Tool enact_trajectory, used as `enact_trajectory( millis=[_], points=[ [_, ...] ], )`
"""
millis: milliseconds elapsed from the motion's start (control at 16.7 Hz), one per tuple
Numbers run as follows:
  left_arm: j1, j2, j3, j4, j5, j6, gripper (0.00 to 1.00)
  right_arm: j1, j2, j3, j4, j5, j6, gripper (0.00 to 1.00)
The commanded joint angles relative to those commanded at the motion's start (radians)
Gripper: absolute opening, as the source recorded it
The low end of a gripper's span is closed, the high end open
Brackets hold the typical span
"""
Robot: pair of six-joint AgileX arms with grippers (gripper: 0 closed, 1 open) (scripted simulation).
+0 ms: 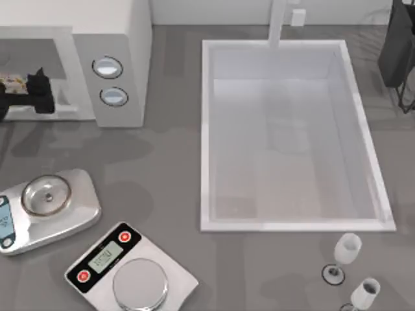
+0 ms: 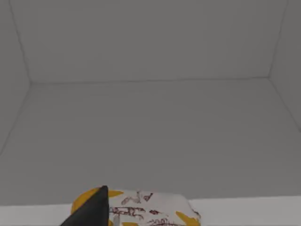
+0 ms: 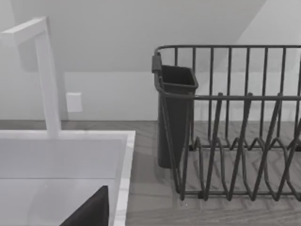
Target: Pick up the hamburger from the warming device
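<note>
You have the left gripper (image 1: 29,91) reaching into the mouth of the warming device (image 1: 123,39), at the cavity side of its 2 round knobs (image 1: 107,67). The hamburger (image 1: 14,83) sits just inside that cavity, touching or nearly touching the gripper on the side away from the knobs. From the left wrist, the hamburger (image 2: 141,209) lies right beside 1 dark fingertip (image 2: 96,209), in front of the bare cavity floor, so the coming move turns on this: the burger is at the jaws, not ahead of them. You cannot tell from these views whether the jaws stand apart or are already clamped on it. The wrapped burger looks wider than deep, not round. Your right arm is parked well away from the warming device, its wrist looking over the sink (image 3: 70,155) and dish rack (image 3: 235,122).
</note>
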Motion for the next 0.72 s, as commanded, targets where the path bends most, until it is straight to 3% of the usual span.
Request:
enact_trajectory(
  millis=[360, 720],
  points=[
    [0.049, 0.396, 0.14, 0.187, 0.035, 0.014, 1.0, 0.0, 0.0, 0.0, 0.0, 0.0, 0.0, 1.0],
    [0.077, 0.485, 0.163, 0.228, 0.044, 0.017, 1.0, 0.0, 0.0, 0.0, 0.0, 0.0, 0.0, 1.0]
  ],
)
